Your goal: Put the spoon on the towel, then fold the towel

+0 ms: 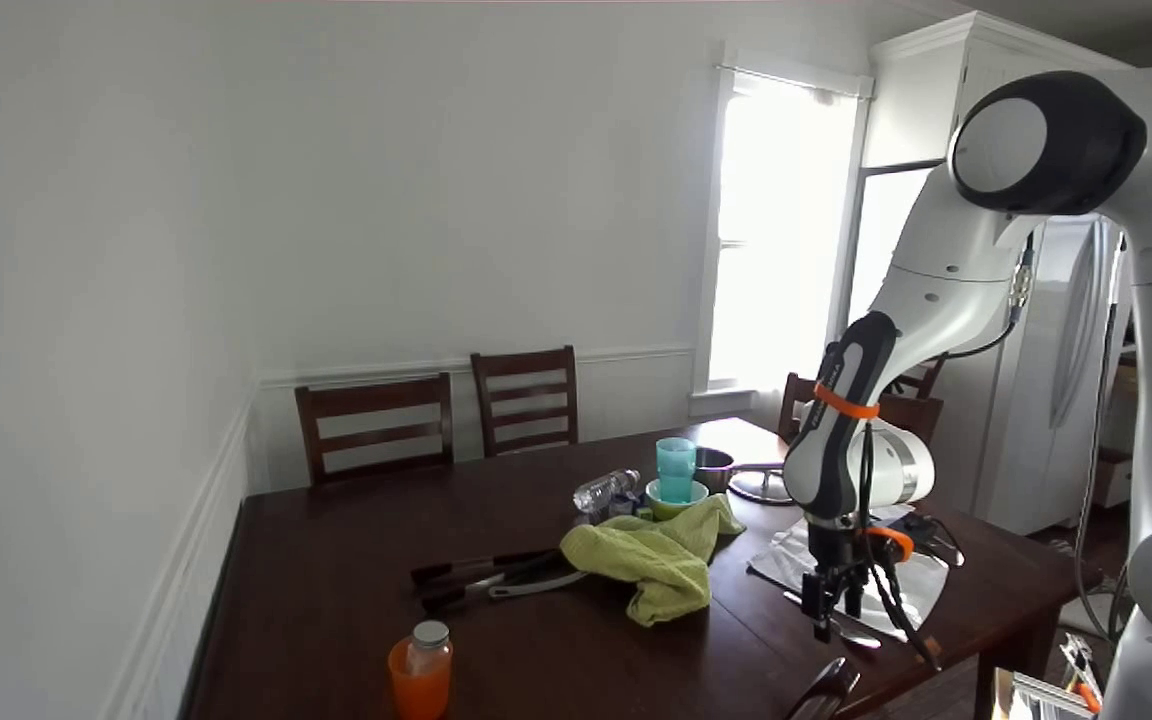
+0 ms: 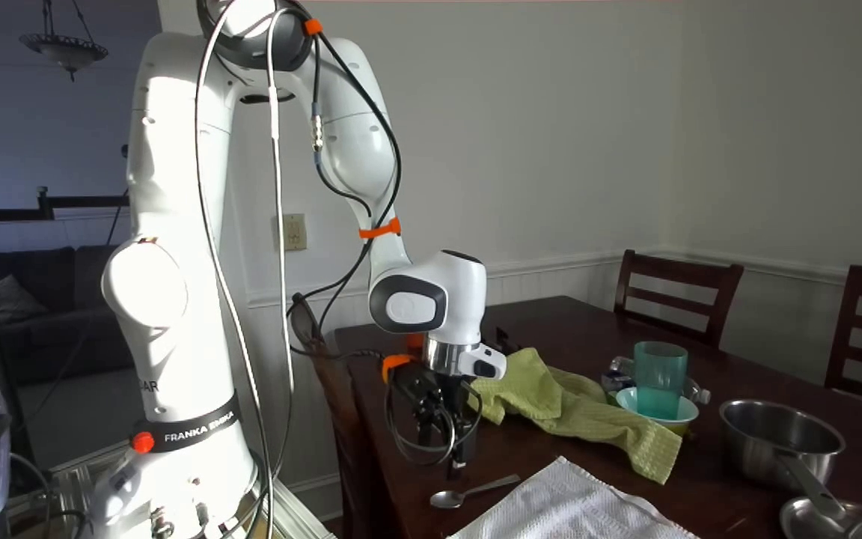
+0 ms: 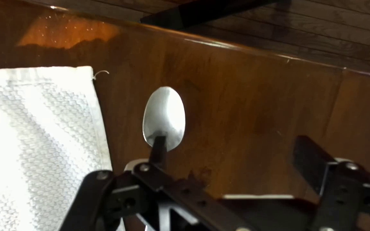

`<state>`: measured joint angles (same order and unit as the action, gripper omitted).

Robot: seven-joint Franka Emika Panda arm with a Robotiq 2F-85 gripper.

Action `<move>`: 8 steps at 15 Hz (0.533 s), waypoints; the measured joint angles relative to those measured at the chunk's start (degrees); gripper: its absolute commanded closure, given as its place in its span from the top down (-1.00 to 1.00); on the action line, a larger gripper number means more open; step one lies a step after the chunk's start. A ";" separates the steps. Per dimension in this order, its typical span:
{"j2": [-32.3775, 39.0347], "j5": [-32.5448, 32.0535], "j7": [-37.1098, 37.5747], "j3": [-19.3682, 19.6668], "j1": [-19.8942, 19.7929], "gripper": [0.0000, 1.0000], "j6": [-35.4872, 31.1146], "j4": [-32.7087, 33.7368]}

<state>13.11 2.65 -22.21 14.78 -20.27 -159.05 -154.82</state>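
Observation:
The silver spoon (image 3: 164, 112) lies on the dark table, bowl toward the table edge in the wrist view. My gripper (image 3: 231, 150) is open above the table, its fingers wide apart. The left finger (image 3: 159, 149) overlaps the lower part of the spoon's bowl in that view, and the handle is mostly hidden behind the gripper. Between the fingers I see only bare wood. To the left of the spoon, the white textured towel (image 3: 40, 134) lies spread out. In an exterior view the spoon (image 2: 449, 498) rests beside the towel (image 2: 573, 505), off the cloth, with the gripper (image 2: 442, 457) just above and behind it.
A crumpled yellow-green cloth (image 1: 651, 560) lies mid-table. Behind it are a clear bottle (image 1: 604, 490) and a bowl (image 2: 678, 419) holding a teal cup (image 2: 660, 378). A steel pot (image 2: 779, 438) stands near the towel. The table edge (image 3: 223, 44) runs beyond the spoon.

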 measured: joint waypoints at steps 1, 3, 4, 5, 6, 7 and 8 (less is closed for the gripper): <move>0.55 0.33 0.00 -0.48 -0.30 1.00 -0.30 0.27; 1.73 0.53 0.00 -1.25 -0.96 1.00 -0.72 0.91; 2.33 0.53 0.00 -1.45 -1.19 1.00 -0.94 1.20; 2.87 0.53 0.00 -1.53 -1.30 1.00 -1.07 1.44; 3.26 0.53 0.00 -1.53 -1.33 1.00 -1.19 1.59; 3.49 0.53 0.00 -1.54 -1.33 1.00 -1.26 1.67; 3.59 0.53 0.00 -1.55 -1.33 1.00 -1.28 1.73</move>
<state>16.70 3.18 -22.21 13.23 -21.60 -160.33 -153.09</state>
